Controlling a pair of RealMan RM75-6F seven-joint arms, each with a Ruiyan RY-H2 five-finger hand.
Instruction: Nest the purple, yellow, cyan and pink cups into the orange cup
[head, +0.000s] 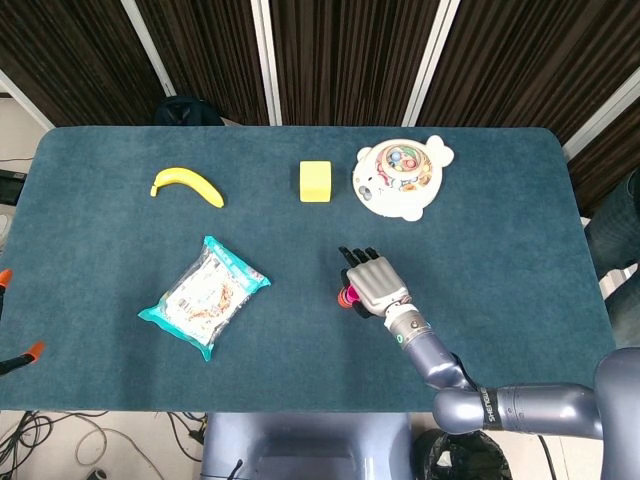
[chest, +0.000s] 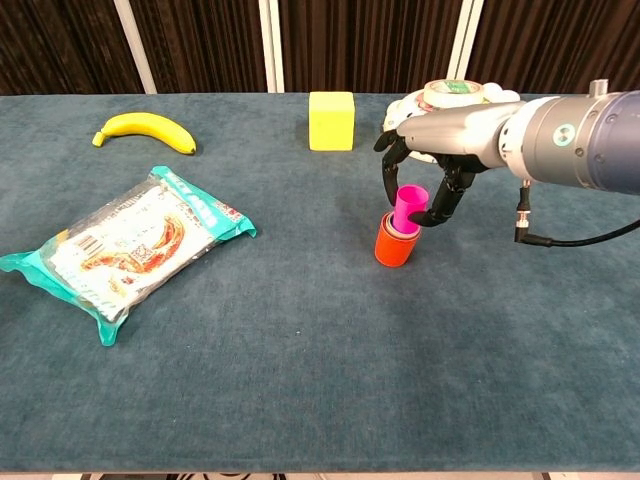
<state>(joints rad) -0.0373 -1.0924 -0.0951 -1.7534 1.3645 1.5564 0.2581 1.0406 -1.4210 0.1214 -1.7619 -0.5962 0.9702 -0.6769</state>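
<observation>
Chest view shows the right hand (chest: 428, 178) pinching the pink cup (chest: 408, 206), partly seated and slightly tilted in the orange cup (chest: 393, 243) mid-table; releasing it crooked could jam it or topple the stack, I judge.

Matt, felt-like teal cloth covering the table (chest: 300, 380); smooth plastic pink cup (chest: 408, 207) and orange cup (chest: 393, 246); glossy, crinkled film on the snack packet (chest: 125, 245); satin grey metal-look casing on the right arm (chest: 560, 140).
</observation>
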